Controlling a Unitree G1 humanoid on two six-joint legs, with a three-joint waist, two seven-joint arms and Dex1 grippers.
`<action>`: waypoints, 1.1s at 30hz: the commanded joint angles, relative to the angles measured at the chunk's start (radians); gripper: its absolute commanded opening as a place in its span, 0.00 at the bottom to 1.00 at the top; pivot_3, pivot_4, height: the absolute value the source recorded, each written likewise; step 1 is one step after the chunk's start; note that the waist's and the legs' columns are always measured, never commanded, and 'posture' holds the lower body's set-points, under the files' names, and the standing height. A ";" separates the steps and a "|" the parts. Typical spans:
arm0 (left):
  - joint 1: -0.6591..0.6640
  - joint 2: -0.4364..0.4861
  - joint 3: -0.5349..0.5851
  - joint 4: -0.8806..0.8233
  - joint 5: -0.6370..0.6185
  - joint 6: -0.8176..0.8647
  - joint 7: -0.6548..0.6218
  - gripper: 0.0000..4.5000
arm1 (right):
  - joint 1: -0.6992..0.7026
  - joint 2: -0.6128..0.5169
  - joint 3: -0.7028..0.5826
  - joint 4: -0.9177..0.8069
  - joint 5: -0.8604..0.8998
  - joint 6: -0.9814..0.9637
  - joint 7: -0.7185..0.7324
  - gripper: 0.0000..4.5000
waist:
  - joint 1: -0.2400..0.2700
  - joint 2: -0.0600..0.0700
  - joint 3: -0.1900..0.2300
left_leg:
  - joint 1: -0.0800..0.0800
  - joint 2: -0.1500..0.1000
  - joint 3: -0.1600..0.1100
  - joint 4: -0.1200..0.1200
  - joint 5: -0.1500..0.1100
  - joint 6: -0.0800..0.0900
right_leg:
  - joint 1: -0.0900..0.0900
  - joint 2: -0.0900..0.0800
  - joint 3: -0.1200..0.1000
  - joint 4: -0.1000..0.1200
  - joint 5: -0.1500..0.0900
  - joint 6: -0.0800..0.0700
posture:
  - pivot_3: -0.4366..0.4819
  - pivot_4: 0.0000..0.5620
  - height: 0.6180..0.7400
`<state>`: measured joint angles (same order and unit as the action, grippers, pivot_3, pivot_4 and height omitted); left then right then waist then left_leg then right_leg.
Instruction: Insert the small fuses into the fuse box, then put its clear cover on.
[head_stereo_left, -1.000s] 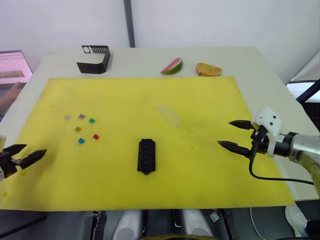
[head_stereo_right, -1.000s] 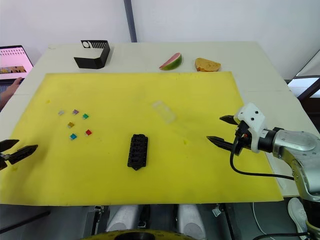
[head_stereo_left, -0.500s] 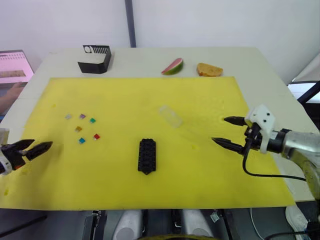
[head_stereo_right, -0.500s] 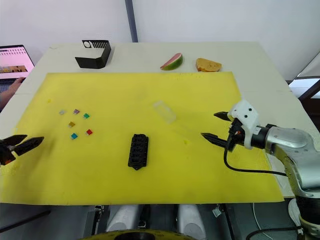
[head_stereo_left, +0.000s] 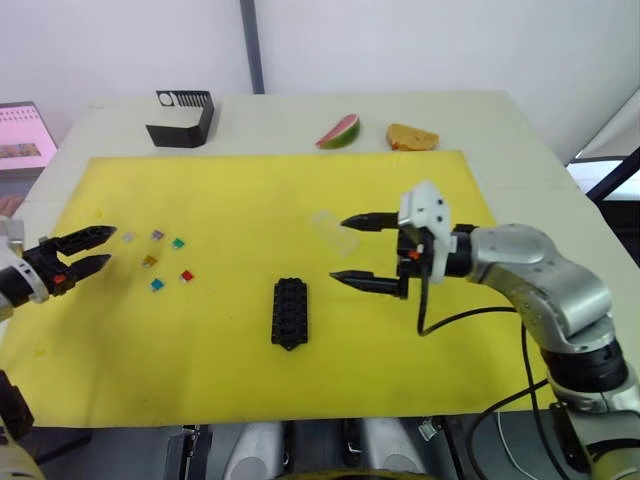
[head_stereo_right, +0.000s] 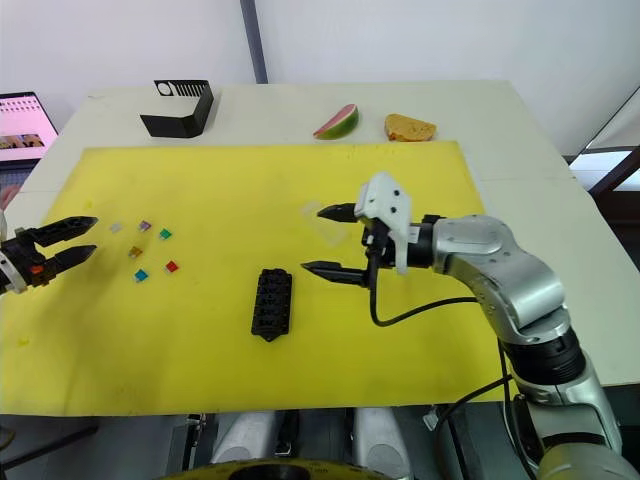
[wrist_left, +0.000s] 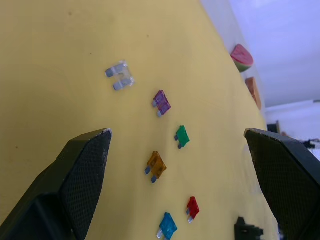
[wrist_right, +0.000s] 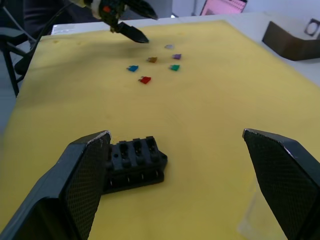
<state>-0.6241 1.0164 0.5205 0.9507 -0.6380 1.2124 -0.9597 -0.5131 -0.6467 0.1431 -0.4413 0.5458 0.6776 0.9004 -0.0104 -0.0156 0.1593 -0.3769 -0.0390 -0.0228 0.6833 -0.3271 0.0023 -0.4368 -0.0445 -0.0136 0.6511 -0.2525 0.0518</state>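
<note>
Right pincer (head_stereo_left: 348, 248) nearer, seemingly above clear cover (head_stereo_left: 336, 230)

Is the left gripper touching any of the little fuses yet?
Apart. In the left wrist view the open fingers frame the fuses, and the nearest fuse lies clear of both. The left eye view shows the left gripper short of the cluster.

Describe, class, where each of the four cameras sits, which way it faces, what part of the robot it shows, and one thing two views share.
Left eye view: on the head, looking down over the yellow mat; shows both arms, left gripper and right gripper.
Right eye view: beside it, same scene.
Left wrist view: on the left wrist, looking along its open fingers at the small fuses.
Right wrist view: on the right wrist, looking past its open fingers at the fuse box.
Shared: both wrist views show the fuses.
</note>
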 joint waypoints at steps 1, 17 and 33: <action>-0.054 0.010 0.032 0.072 0.001 -0.014 0.028 0.99 | -0.036 0.026 0.035 -0.008 -0.040 -0.047 -0.005 1.00 | 0.000 0.000 0.000 | 0.000 0.000 0.000 0.000 0.000 0.000 | 0.000 0.000 0.000 0.000 0.000 0.000 | 0.48 0.27 1.00; -0.124 -0.015 0.122 0.235 -0.017 -0.121 0.077 0.99 | -0.120 0.053 0.073 -0.002 -0.063 -0.042 0.021 1.00 | 0.001 -0.001 0.000 | -0.006 0.000 0.000 0.001 0.003 -0.005 | -0.007 0.000 0.000 0.003 0.000 0.000 | 0.48 0.27 1.00; -0.143 -0.058 0.162 0.274 -0.015 -0.164 0.150 0.99 | -0.149 0.054 0.069 0.026 -0.075 -0.037 0.033 1.00 | 0.000 -0.001 -0.001 | -0.006 0.000 0.000 0.001 0.003 -0.005 | -0.008 0.000 0.000 0.005 0.000 0.000 | 0.48 0.27 1.00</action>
<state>-0.7523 0.9547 0.6614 1.2240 -0.6433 1.0423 -0.8205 -0.6455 -0.5962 0.2284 -0.4048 0.4737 0.6505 0.9362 -0.0107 -0.0168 0.1586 -0.3833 -0.0392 -0.0230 0.6844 -0.3240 -0.0032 -0.4448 -0.0447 -0.0135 0.6565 -0.2524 0.0519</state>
